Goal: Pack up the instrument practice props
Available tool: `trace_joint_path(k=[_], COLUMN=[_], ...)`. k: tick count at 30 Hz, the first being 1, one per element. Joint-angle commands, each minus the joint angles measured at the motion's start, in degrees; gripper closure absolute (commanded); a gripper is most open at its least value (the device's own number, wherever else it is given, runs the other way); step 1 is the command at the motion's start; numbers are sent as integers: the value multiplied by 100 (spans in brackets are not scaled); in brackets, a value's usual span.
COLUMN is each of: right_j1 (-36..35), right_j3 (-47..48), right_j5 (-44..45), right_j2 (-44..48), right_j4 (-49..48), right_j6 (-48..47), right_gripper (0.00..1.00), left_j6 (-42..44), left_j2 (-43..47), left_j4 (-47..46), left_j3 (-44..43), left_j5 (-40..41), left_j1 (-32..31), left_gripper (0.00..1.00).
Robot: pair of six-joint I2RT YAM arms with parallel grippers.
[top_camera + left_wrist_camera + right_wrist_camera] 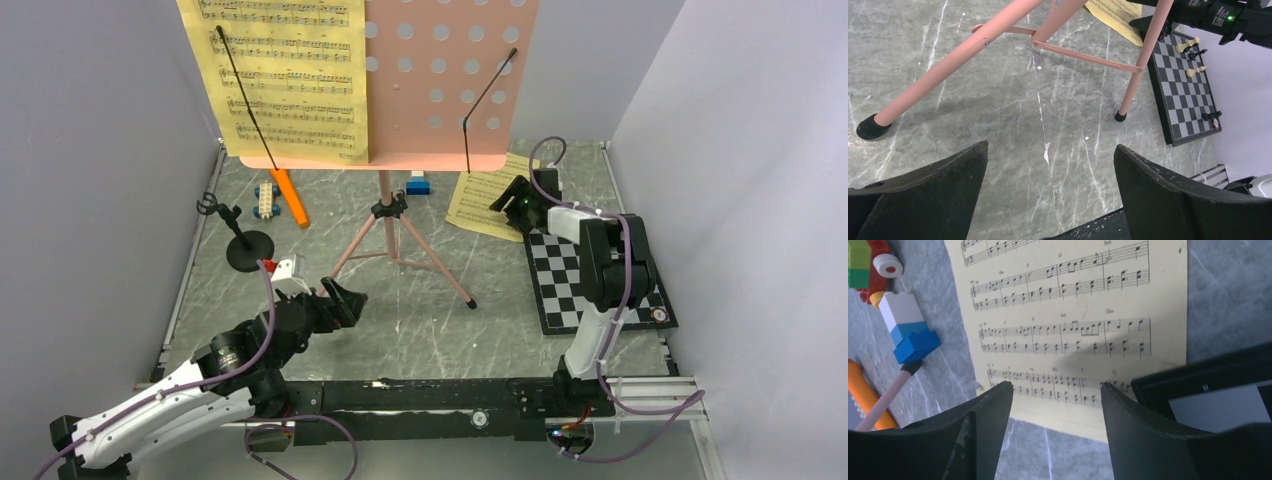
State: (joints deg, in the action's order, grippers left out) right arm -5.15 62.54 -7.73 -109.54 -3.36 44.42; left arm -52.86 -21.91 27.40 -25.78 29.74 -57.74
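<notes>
The pink music stand (450, 80) stands at the table's middle back on tripod legs (400, 240). One yellow sheet-music page (285, 75) rests on its desk. Another page (485, 200) lies flat on the table. The orange microphone (290, 197) lies at back left, with the black mic stand (248, 248) in front of it. My left gripper (345, 298) is open and empty, facing the tripod legs (948, 65). My right gripper (510, 200) is open and empty, its fingertips over the near edge of the flat page (1073, 315).
A chessboard (590, 285) with pieces lies on the right, touching the flat page's corner. Blue-and-white blocks (418, 184) sit behind the tripod, and another block piece (266, 198) lies beside the microphone. Grey walls close in both sides.
</notes>
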Motion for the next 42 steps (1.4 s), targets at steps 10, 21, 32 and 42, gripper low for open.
trace_joint_path(k=[10,21,32,42], right_j1=[-938,-4323,-7852,-7568], right_j3=[-740,-2766,-1303,1972], right_j5=[1379,3950,5651,5018], right_j2=[3284,5935,5128,3869], right_j4=[531,1237,232,-399], right_j6=[-227,-2018,-3706,-5203], right_gripper=[23,23,18,0], left_j6=[571,2033,4458,5836], left_j2=[427,1228,1015,-709], left_j4=[238,-287,-1135,-1719], left_j3=[-614,-947,-2749,-5293], left_j5=[745,1550,720,219], left_j1=[-1,-1,-1,-1], left_gripper=[1,1,1,1])
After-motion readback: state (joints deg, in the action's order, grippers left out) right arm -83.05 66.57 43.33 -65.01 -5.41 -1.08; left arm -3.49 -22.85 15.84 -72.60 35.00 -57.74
